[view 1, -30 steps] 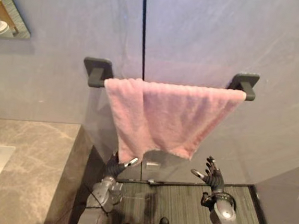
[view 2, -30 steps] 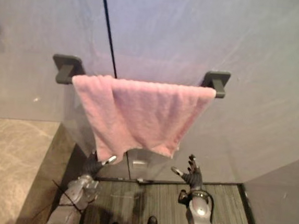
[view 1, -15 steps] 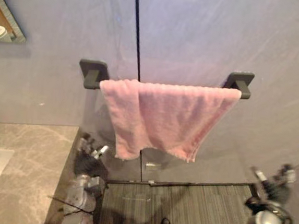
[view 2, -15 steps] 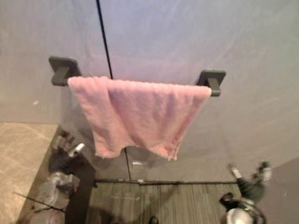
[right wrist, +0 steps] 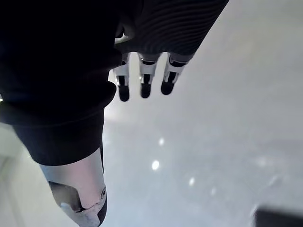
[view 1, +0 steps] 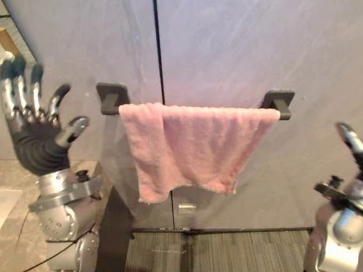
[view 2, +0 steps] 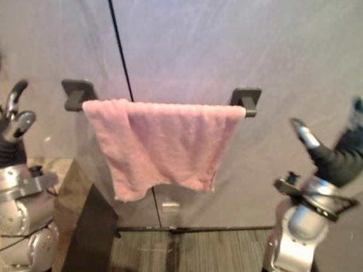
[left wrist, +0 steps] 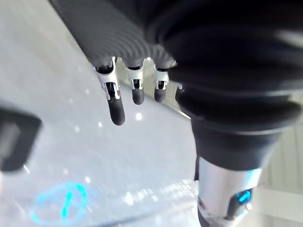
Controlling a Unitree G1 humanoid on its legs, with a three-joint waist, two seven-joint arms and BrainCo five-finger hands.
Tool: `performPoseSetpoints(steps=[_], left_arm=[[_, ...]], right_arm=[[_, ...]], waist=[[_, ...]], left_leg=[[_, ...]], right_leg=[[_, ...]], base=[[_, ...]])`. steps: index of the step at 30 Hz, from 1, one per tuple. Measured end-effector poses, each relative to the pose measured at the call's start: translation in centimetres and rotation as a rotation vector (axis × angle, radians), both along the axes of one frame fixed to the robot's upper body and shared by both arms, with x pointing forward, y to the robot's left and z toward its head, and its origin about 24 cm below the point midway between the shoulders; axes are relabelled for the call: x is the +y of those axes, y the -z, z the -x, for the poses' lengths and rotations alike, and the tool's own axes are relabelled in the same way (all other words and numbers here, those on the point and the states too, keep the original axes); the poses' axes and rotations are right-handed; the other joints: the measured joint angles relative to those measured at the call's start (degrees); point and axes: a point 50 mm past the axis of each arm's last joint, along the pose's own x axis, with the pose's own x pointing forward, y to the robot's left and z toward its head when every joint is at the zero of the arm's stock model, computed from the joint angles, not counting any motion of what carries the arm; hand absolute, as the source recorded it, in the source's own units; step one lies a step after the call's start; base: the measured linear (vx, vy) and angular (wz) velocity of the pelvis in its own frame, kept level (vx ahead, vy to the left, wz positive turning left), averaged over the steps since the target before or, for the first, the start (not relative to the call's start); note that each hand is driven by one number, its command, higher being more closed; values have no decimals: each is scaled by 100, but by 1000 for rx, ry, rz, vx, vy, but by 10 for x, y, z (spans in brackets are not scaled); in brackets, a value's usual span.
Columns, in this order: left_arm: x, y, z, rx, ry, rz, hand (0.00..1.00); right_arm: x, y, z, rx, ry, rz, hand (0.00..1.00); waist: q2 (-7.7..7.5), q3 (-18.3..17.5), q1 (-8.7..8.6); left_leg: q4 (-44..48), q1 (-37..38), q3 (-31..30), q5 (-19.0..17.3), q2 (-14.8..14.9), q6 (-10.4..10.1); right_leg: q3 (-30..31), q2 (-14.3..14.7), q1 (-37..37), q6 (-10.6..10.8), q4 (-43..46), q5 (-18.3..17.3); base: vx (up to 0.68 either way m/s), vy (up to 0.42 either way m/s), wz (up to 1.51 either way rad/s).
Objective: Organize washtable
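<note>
The pink towel (view 1: 190, 146) hangs over the dark towel bar (view 1: 278, 101) on the grey wall, in the middle of the frame. It covers the bar from bracket to bracket. Its left part drops lower than the right, so the bottom edge runs uneven. A second ago both hands were low in the frame under that bottom edge, the left one right at the lower left corner of the cloth. They have since swung outward and risen, and neither touches the towel now. The left hand (view 1: 36, 141) stands at the left edge of the frame, well apart from the bar, upright, with fingers and thumb spread wide and holding nothing. The right hand (view 2: 349, 150) is up at the right edge, also empty, its fingers straight and loosely apart. Both wrist views show straight fingers against bare wall. The towel seems to have been let go and stays on the bar, so the hanging step looks done, though the lopsided drape may still want evening out. The marble countertop (view 1: 0, 174) lies at the lower left.
</note>
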Motion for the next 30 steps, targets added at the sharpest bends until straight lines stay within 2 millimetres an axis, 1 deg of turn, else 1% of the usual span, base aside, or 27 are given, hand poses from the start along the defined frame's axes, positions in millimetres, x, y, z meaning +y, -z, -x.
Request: performPoseSetpoints(steps=[2,3,5,6,8,10,14,16,17,20,21,24,27,29,30], left_arm=[[-29,-10,-4,-72,196,-21,0],[-35,-11,-4,-83,243,-19,0],[-57,-12,-5,-101,420,1,0],[-63,-11,-6,-97,460,4,0],[-83,-3,-12,-54,624,15,0],[-92,4,-15,-14,705,27,0],[-106,20,-22,72,827,32,0],[-116,33,-26,148,899,41,0],[-118,37,-27,165,918,44,0],[-120,63,-33,312,939,49,0],[-121,68,-33,337,939,50,0],[-121,89,-36,450,930,50,0],[-119,104,-38,524,913,35,0],[-118,119,-40,599,885,8,0],[-117,123,-41,621,881,7,0]], right_arm=[[32,-10,-5,-63,-226,50,0],[39,-11,-6,-70,-272,60,0],[63,-11,-7,-67,-456,82,0],[68,-10,-7,-60,-493,91,0],[86,-3,-7,-23,-647,150,0],[94,3,-8,11,-730,189,0],[96,21,-13,115,-806,230,0],[95,43,-14,234,-833,229,0],[94,49,-15,270,-832,229,0],[88,79,-16,420,-819,204,0],[87,83,-16,442,-815,201,0],[83,107,-19,557,-791,195,0],[82,123,-22,627,-756,229,0],[79,139,-25,700,-725,242,0],[79,143,-26,719,-719,241,0]], waist=[[-16,-38,2],[-22,-51,2],[-42,-90,2],[-45,-95,3],[-59,-117,11],[-69,-122,9],[-79,-131,16],[-84,-138,17],[-84,-138,16],[-81,-142,-3],[-81,-142,-5],[-81,-142,-1],[-84,-149,2],[-82,-150,3],[-81,-151,5]], left_leg=[[6,-1,-13,1,-1,1],[6,0,-14,1,-1,1],[7,5,-16,1,-5,2],[7,10,-17,1,-7,3],[7,14,-18,3,-14,5],[8,14,-15,4,-16,6],[7,13,-13,5,-18,5],[2,10,-11,5,-19,5],[0,8,-10,5,-19,6],[-4,-17,-1,4,-20,7],[-5,-17,-1,4,-20,7],[-7,-28,2,3,-20,7],[2,-82,3,3,-21,7],[13,-122,0,3,-21,7],[14,-125,-1,3,-20,7]], right_leg=[[4,-1,16,-5,2,6],[6,-1,23,-8,3,10],[10,-4,37,-11,20,21],[10,-5,43,-10,20,22],[10,-11,49,-2,19,24],[13,-15,48,14,17,16],[12,-19,46,26,12,8],[18,-19,37,26,10,7],[21,-19,33,26,11,8],[44,-16,-4,25,15,9],[44,-15,-6,24,17,10],[48,-14,-19,16,16,16],[50,-15,-96,23,4,16],[48,-16,-102,25,4,19],[47,-16,-104,24,4,20]], base=[[0,0,0],[0,0,0],[0,0,0],[0,0,0],[-38,19,1],[-50,18,0],[-40,12,0],[0,0,0],[0,0,0],[-12,7,-4],[0,0,0],[0,0,0],[-10,1,0],[-16,3,0],[0,0,0]])
